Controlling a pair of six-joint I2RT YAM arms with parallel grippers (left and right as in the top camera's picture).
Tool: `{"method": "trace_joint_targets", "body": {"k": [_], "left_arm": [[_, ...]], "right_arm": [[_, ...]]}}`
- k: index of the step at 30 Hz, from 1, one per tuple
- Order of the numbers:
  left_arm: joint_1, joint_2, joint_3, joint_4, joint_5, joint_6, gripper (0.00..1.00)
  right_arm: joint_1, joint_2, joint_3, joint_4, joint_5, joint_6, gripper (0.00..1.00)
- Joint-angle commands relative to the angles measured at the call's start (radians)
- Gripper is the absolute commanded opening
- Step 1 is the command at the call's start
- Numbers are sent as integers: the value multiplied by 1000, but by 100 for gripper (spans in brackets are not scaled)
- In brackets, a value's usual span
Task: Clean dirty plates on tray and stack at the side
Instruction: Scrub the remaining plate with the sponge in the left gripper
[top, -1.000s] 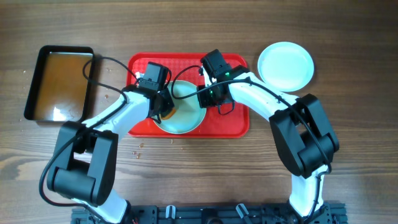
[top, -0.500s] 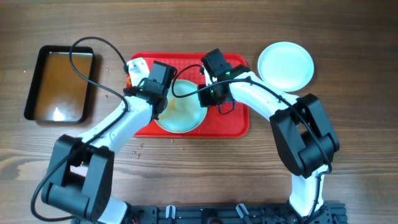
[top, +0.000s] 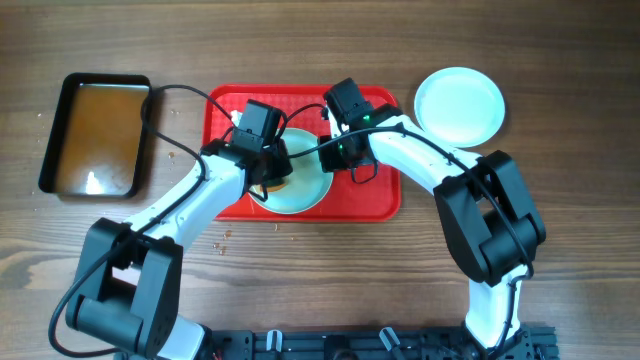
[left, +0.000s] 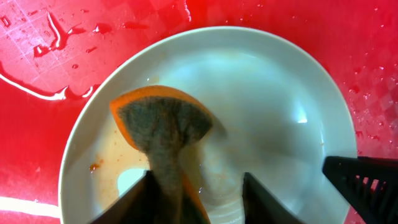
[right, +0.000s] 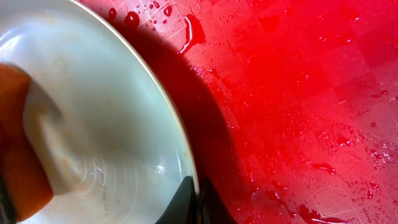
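Note:
A white plate (top: 308, 190) lies on the red tray (top: 375, 195). My right gripper (top: 333, 162) is shut on the plate's right rim; in the right wrist view the rim (right: 180, 155) runs between the closed fingers of the gripper (right: 194, 190). My left gripper (left: 198, 177) hangs over the plate's (left: 273, 106) left half with its jaws apart. An orange sponge (left: 163, 124) with a grey scouring face rests on the wet plate, leaning against the left finger (left: 146, 190). A second, clean plate (top: 459, 105) sits on the table right of the tray.
A black pan (top: 95, 135) of brownish water stands at the far left of the table. Water drops and streaks cover the tray (right: 298, 93). Small crumbs lie on the wood below the tray's left corner (top: 222, 238).
The left gripper's jaws have parted; they were closed on the sponge before. The left arm rose a little and shifted slightly over the plate. The right arm has held still.

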Motion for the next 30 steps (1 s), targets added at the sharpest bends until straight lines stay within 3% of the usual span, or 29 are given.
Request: {"method": "trace_joint_targets", "body": {"k": [1, 9, 13, 21, 30], "left_arm": [[-1, -53, 4, 10, 16, 5, 37], [-2, 29, -6, -65, -17, 5, 37], [-2, 48, -5, -69, -122, 5, 34], [-1, -140, 8, -82, -123, 5, 34], [-1, 41, -18, -34, -122, 0, 33]], "right_arm": [[-5, 39, -9, -9, 50, -6, 4], [-5, 39, -9, -8, 50, -6, 4], [-5, 39, -9, -10, 50, -6, 4], [-5, 39, -9, -9, 50, -7, 4], [-5, 39, -9, -8, 50, -7, 4]]}}
